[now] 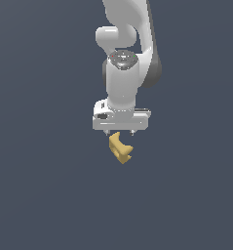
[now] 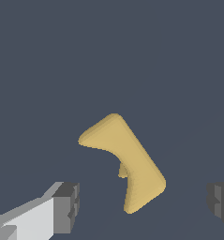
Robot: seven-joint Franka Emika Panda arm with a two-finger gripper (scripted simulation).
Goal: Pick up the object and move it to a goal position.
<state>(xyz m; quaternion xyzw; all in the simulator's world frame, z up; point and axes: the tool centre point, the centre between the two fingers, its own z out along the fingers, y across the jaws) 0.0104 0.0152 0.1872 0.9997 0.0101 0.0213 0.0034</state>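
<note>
**Ana:** Between the two dark-padded fingertips of the white parallel gripper (image 2: 141,204) sits a wide gap; the jaws are spread, holding nothing. One grey pad (image 2: 66,206) and the other (image 2: 220,202) stand well apart in the wrist view, with the small mustard-yellow, bent and notched matte chunk (image 2: 127,161) between them and touching neither.

**Ben:** So the chunk lies right under the hand?

**Ana:** Yes. In the exterior view the gripper (image 1: 119,132) hangs from the glossy white robot arm (image 1: 122,73) directly above the chunk (image 1: 120,148), which lies on the flat slate-blue floor (image 1: 40,195). How close the fingertips are to it I cannot tell.

**Ben:** How do you expect it to handle?

**Ana:** I judge it rigid and light, since it is small and solid-looking with no thin parts to snap. The matte skin should give fair friction, though the curved flanks may let it twist or squirt out if pinched off-centre.

**Ben:** Where would you grip?

**Ana:** Across the narrow middle near the bend, where the two sides look closest to parallel and the piece is clearly narrower than the opening. I would avoid the flaring ends. No goal marker shows in either view, so the carry direction is unknown.
</note>
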